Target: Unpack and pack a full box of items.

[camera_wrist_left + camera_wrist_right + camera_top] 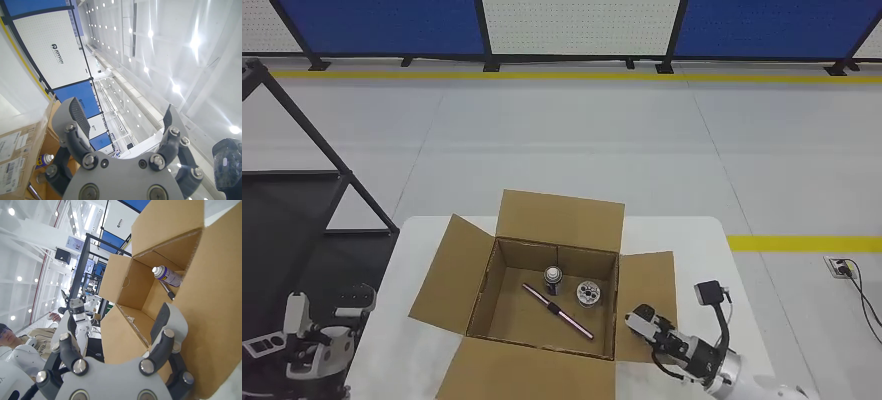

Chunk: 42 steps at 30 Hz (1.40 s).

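An open cardboard box [558, 224] stands in the middle of the white table [692, 240], flaps spread outward. Inside it a spray can [553, 276] stands upright, a round metal part [588, 292] lies beside it, and a long metal rod [558, 311] lies slanted across the floor. My right gripper [644, 322] is open at the box's right flap [213, 294], near the front; the spray can [166, 275] and the rod [167, 290] show past it. My left gripper [327, 306] is open and empty off the table's left front corner, pointing upward [122, 111], with the box wall [20, 144] and the spray can [44, 160] beside it.
A black metal frame [302, 190] stands left of the table, close to my left arm. Blue and white partition panels [582, 25] line the far side of the floor. Bare tabletop lies to the right of the box.
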Tool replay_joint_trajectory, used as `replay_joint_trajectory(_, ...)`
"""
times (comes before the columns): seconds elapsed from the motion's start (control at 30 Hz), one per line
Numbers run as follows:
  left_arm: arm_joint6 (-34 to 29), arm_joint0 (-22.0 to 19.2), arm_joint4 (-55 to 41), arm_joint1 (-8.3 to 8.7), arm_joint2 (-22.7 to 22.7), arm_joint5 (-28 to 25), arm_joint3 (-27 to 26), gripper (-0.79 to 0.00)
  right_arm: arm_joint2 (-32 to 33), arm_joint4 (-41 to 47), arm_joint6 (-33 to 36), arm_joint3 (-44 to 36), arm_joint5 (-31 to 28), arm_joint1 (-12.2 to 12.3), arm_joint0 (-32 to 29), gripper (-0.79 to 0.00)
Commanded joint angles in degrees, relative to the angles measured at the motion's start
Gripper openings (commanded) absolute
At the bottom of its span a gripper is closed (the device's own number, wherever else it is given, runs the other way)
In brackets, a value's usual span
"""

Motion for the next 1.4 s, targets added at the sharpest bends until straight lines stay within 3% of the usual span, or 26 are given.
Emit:
replay_joint_trajectory(0.0, -0.41, 0.32, -0.02, -0.05, 0.03, -0.13, 0.14, 0.000, -1.10, -1.23, 0.38, -1.46, 1.45, 0.05, 1.17, 0.000)
replay_joint_trajectory(0.13, -1.55, 1.63, -0.30, -0.15, -0.29, -0.58, 0.10, 0.000, -4.11, -2.71, 0.58, -2.96, 6.51, -0.03, 4.94, 0.000)
replay_joint_trajectory(0.6, -3.68, 2.82, -0.81, -0.16, -0.38, -1.41, -0.59, 0.000, -4.11, -2.71, 0.58, -2.96, 6.51, -0.03, 4.94, 0.000)
replay_joint_trajectory(0.7, -3.26, 2.27, -0.57, -0.19, -0.19, -0.09, -0.70, 0.000, -6.62, -7.44, 0.68, -3.95, 6.32, 0.01, 5.78, 0.000)
replay_joint_trajectory(0.97, -1.43, 3.24, -0.13, -0.42, -1.96, 1.73, -0.20, 0.000, -18.52, -25.41, 1.94, -4.26, 12.56, -0.62, 15.91, 0.000)
replay_joint_trajectory(1.13, -2.34, 5.46, -0.07, -0.52, -3.88, 1.54, 0.41, 0.000, -26.91, -36.45, 3.78, -0.23, 21.36, -1.89, 24.96, 0.000)
replay_joint_trajectory(1.37, -3.01, 7.44, -1.85, -0.67, -5.78, 1.95, 0.40, 0.000, -34.36, -39.04, 3.56, 8.87, 27.60, -4.27, 34.24, 0.000)
